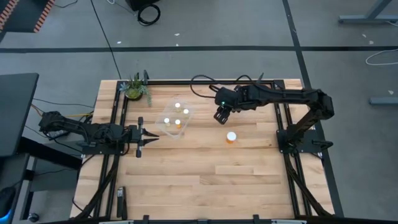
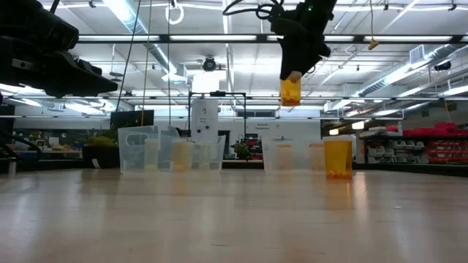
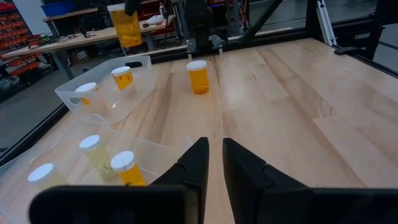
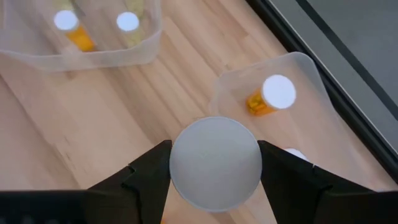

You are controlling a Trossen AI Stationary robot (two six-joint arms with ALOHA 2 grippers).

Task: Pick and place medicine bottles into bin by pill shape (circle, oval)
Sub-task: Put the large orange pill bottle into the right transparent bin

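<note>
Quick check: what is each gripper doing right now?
Left gripper: open, holding nothing, raised above the table.
Right gripper: closed on a medicine bottle, raised above the table.

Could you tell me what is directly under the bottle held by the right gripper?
Bare wooden table lies beneath the white-capped amber bottle in the right gripper; its cap hides the spot directly below.

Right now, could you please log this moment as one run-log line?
right tool: shut on bottle, lifted above table | left tool: open, waiting beside clear bin | one bottle on table
</note>
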